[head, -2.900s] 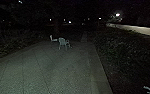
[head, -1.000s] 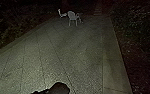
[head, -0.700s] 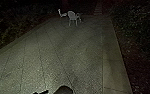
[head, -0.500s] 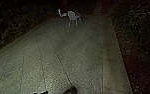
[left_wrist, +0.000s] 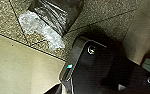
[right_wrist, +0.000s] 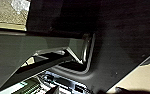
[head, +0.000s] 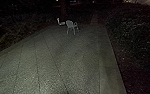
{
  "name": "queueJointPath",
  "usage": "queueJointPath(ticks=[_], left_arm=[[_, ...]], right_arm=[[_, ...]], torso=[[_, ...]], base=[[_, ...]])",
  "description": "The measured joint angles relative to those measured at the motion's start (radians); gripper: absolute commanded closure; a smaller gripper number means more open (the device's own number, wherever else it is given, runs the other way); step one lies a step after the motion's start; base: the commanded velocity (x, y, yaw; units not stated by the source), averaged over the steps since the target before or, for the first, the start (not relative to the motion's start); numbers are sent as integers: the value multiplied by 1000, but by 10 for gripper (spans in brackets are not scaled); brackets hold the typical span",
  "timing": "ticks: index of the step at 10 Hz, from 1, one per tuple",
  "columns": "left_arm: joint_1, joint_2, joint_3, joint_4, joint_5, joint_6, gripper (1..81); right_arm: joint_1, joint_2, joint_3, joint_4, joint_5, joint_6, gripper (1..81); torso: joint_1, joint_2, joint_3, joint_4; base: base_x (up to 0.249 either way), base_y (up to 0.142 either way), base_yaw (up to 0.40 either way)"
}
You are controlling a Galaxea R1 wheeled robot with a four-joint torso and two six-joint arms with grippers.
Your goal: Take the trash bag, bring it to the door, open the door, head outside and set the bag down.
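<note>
End effectors: cannot tell if open or closed. Head view has just tipped up, chair (head: 70,24) upper centre; bag (left_wrist: 66,15) seems set down on paving (head: 51,62), probably completing the task.

No readable text anywhere.

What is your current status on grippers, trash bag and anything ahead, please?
Grippers: state unclear. Trash bag lying on speckled paving. White armchair farther ahead, possible obstacle.
</note>
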Motion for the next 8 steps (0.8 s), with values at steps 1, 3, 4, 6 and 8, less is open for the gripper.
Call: queueJointPath(ticks=[1,3,4,6,8], left_arm=[[52,35,-15,13,-24,9,10],[154,104,-26,30,-76,60,10],[211,130,-39,43,-107,88,10],[292,181,-63,61,-170,133,10],[356,223,-92,99,-255,148,10]], right_arm=[[-2,5,0,0,0,0,10],[-8,12,0,0,0,1,10],[-13,15,2,0,1,1,10],[-19,16,5,0,4,5,10],[-26,16,6,-1,2,5,10]], torso=[[0,0,34,-26],[-1,-1,100,-79],[-1,-1,132,-105],[-3,-2,170,-140],[-3,-3,178,-143]], base=[[0,0,0],[0,0,0],[0,0,0],[0,0,0],[0,0,0]])
